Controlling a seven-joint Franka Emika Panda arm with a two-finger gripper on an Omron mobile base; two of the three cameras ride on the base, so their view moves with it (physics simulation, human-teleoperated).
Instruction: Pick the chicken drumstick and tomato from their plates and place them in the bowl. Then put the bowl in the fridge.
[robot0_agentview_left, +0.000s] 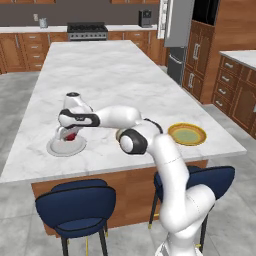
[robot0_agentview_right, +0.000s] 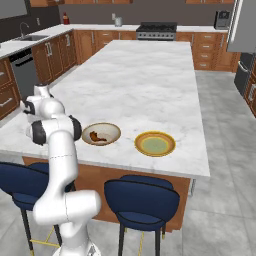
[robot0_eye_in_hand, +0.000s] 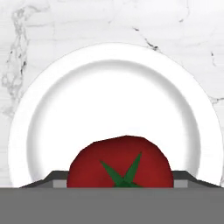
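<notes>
Tomato (robot0_eye_in_hand: 119, 164), glossy red with a green star-shaped stem, sits closest to the hand camera, directly between the fingers (robot0_eye_in_hand: 119, 183), whose grey tips show at either side of it along the lower edge of the hand view. It is held just above the near part of the plain light grey plate (robot0_eye_in_hand: 113, 87), with the bare plate centre and far rim extending beyond the fingers. The fingers are pressing on the tomato, not merely flanking it. In the left base view the fingers (robot0_agentview_left: 69, 136) are a little above the grey plate (robot0_agentview_left: 60, 148) near the front left of the marble bench (robot0_agentview_left: 100, 70), with a spot of red, the tomato (robot0_agentview_left: 71, 136), visible beneath them. To the right of the fingers along the front of the bench lies the bowl (robot0_agentview_right: 112, 131), tan-rimmed and pale inside, holding the reddish-brown chicken drumstick (robot0_agentview_right: 98, 136). Farther right again, just beside the bowl but not touching it, lies the yellow-rimmed plate (robot0_agentview_right: 155, 143) with a greenish centre. Well beyond the fingers, past the far right corner of the bench, stands the grey fridge (robot0_agentview_left: 178, 30). Blue stools (robot0_agentview_left: 77, 205) stand below the front edge of the bench.
</notes>
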